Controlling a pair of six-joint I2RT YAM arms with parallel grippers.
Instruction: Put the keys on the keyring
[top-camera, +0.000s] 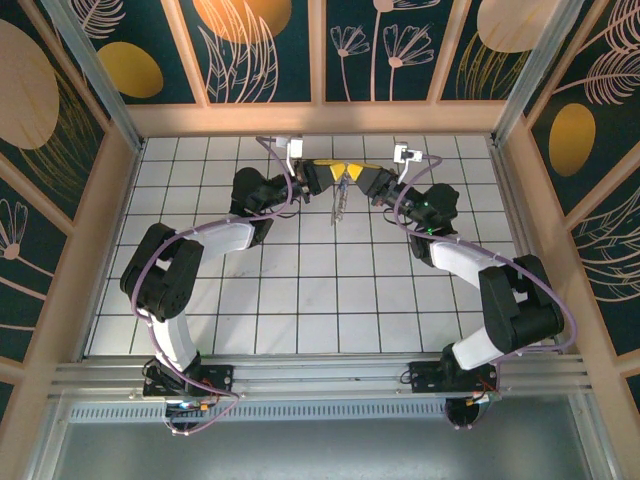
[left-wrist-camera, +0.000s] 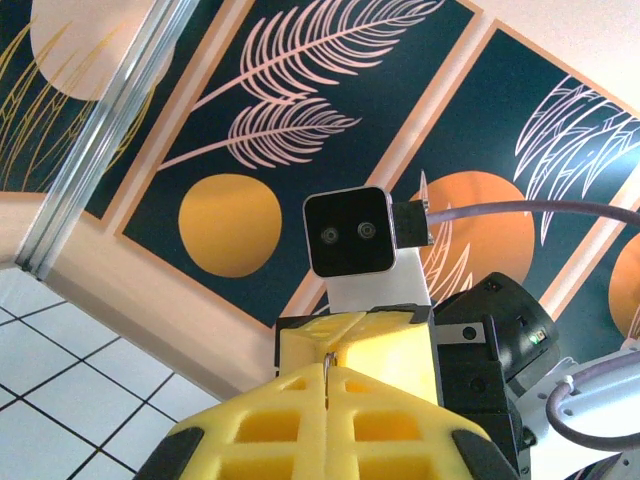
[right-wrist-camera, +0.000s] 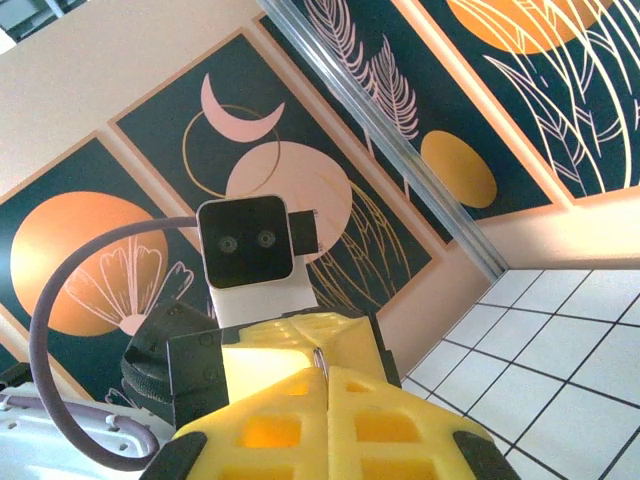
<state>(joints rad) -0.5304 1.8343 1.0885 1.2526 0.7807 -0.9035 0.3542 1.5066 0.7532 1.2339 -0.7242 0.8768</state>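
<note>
The keyring (top-camera: 343, 187) hangs in the air above the bench (top-camera: 300, 300), close to the middle of its far edge, as a thin pale sliver slanting down between the two end effectors. Its lower part, where the keys (top-camera: 338, 210) would be, is too small and blurred in the overhead view to tell blade from ring. In the left wrist view a fine loop of metal wire (left-wrist-camera: 327, 362) rises from the seam of the left end effector (left-wrist-camera: 328, 385). Its yellow fingers (left-wrist-camera: 270, 420) are pressed together with no gap, pinching that wire. The right end effector (left-wrist-camera: 345, 335) stands directly opposite, tip to tip and touching or nearly so. In the right wrist view the same thin wire (right-wrist-camera: 320, 360) sits at the closed seam of the right end effector (right-wrist-camera: 325, 385), whose yellow fingers (right-wrist-camera: 390, 425) are likewise squeezed together on it. The left end effector (right-wrist-camera: 300, 345) faces it, right against its tips. From overhead the left end effector (top-camera: 330, 172) and the right end effector (top-camera: 358, 176) meet nose to nose, both arms reaching in from either side. The white tiled bench lies below them.
</note>
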